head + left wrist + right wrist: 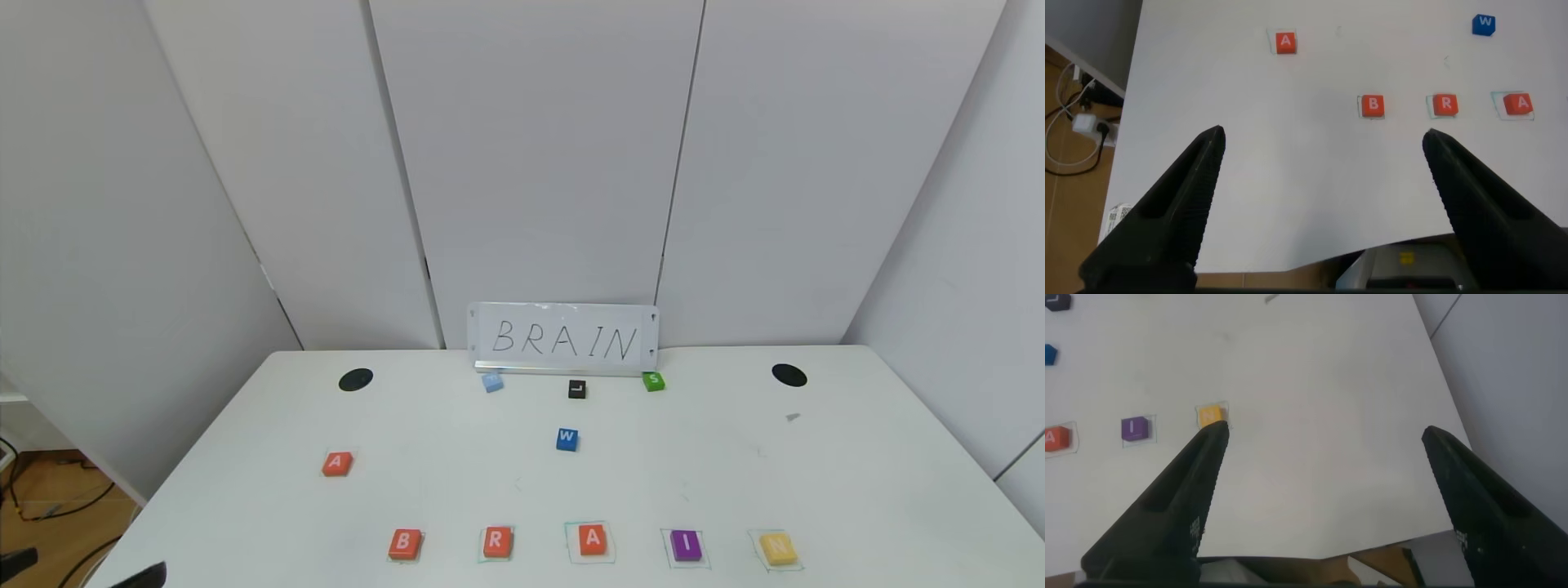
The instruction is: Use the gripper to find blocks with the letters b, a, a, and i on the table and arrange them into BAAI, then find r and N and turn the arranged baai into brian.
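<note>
While only the left gripper's fingertips reach into the head view, the table (857,474) carries a near-edge row reading, from the robot's left to its right, orange B (405,544), orange R (497,542), an orange A (593,540), purple I (687,545) and yellow N (778,548). The blocks sit apart from one another, and the A, I and N each lie inside a thin green drawn square. A second orange A (336,463) lies alone farther back on the left. Toward the far edge stand a blue W block (566,439), a pale blue block (492,381), a black block (576,389) and a green S block (653,380), just in front of a white card (563,339) lettered BRAIN. Two black round spots (355,380) mark the far corners.

In the left wrist view, the left gripper (1319,208) hangs above the table's near left edge with its fingers (1180,204) spread wide and nothing between them; the lone A (1284,42), B (1373,104), R (1445,104), the row's A (1518,104) and W (1484,24) lie beyond it.

In the right wrist view, the right gripper (1323,502) hovers over the near right part of the table, jaws wide apart and empty. N (1211,416) lies just past one fingertip, with I (1133,428) and the A (1053,438) beside it.
</note>
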